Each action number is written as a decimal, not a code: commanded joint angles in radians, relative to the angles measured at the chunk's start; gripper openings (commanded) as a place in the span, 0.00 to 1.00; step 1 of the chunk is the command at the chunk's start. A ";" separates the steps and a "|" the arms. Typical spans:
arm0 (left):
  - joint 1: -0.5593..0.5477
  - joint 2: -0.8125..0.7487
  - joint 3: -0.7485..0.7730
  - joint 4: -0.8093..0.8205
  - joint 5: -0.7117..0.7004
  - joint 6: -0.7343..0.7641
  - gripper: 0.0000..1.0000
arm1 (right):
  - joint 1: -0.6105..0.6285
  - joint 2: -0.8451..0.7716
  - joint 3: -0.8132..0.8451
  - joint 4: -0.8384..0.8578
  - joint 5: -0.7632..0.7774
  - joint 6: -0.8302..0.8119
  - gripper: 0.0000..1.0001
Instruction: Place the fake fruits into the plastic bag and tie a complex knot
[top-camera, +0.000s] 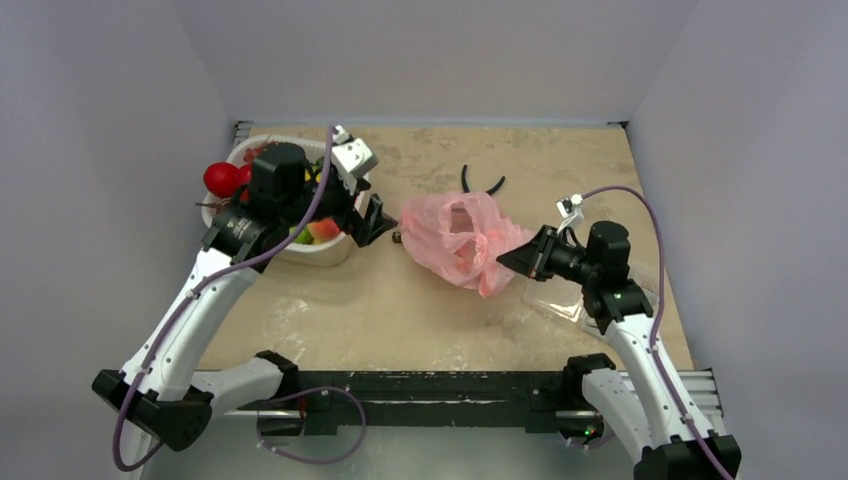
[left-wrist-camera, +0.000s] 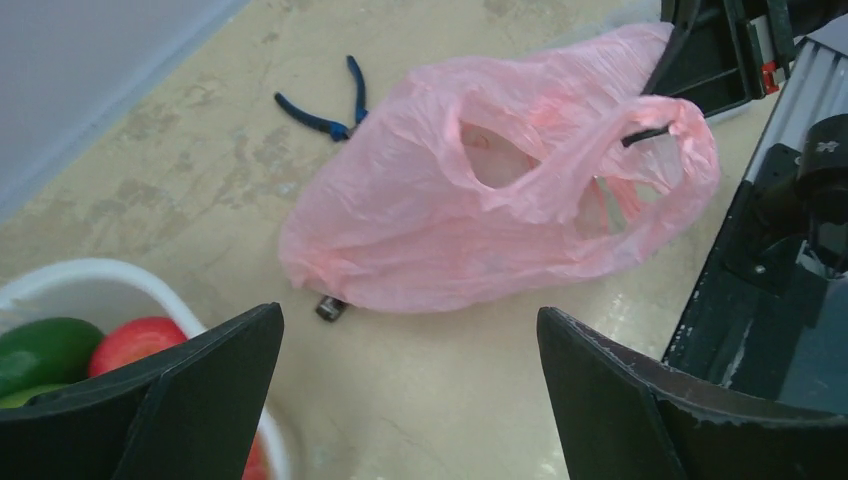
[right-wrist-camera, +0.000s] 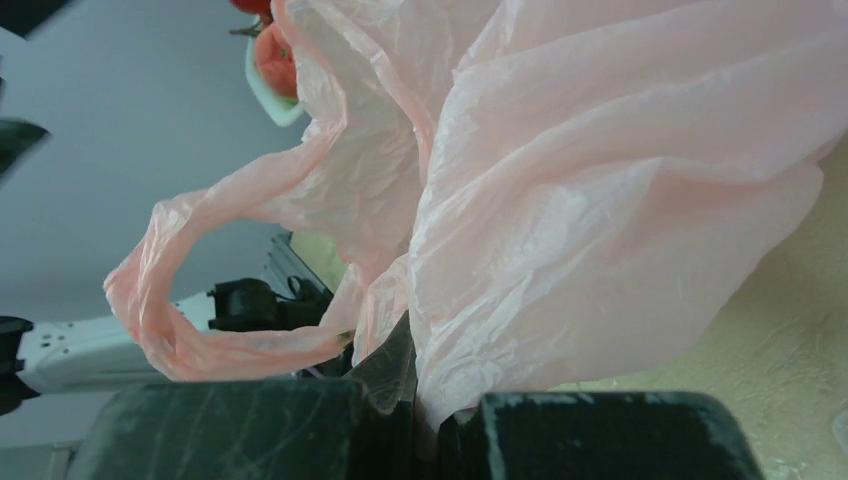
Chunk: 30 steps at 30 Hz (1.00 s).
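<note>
Presently, the thin translucent pink crinkly plastic bag (top-camera: 455, 240) lies slumped on the beige table (top-camera: 400, 320), between the 2 arms. Its mouth gapes toward the table's front edge. No fruit shows inside, though the film hides the deeper part.

Right end effector (top-camera: 512, 260): fingers together, clamped on a pinch of the bag's film, seen close in the right wrist view (right-wrist-camera: 425, 425). 1 handle loop (right-wrist-camera: 190, 300) hangs free beside the pinch. Judgement: the pinch lifts that side and props the mouth open, so fruit can go in without the film collapsing.

Left end effector (top-camera: 372, 222): fingers wide apart, nothing between them, hovering at the edge of the white round plastic bowl (top-camera: 325, 257), pointed at the bag. The glossy plastic fruits sit in the bowl: at least 2 red (left-wrist-camera: 135, 340) and 2 green (left-wrist-camera: 40, 350) show in the left wrist view. Another round red fruit (top-camera: 220, 178) sits at the bowl's far-left rim; in or just outside, cannot tell.

Judgement: loading not begun, knot not made. The left arm is placed to pick from the bowl and carry across.

Off-task: blue-handled metal pliers (left-wrist-camera: 330, 110) beyond the bag, and a small dark metal cylinder (left-wrist-camera: 330, 308) touching its lower edge.

Risk: the film is thin, so a tug could drag the bag or shut the mouth.
</note>
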 joint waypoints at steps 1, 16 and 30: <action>-0.147 -0.057 -0.172 0.163 -0.127 -0.188 1.00 | -0.014 -0.014 -0.002 0.130 -0.002 0.124 0.00; -0.472 0.020 -0.210 0.346 0.002 0.435 1.00 | -0.014 -0.060 -0.019 0.147 -0.127 0.080 0.00; -0.340 -0.083 -0.302 -0.339 0.196 0.979 0.00 | -0.053 -0.068 0.103 -0.043 -0.068 0.001 0.00</action>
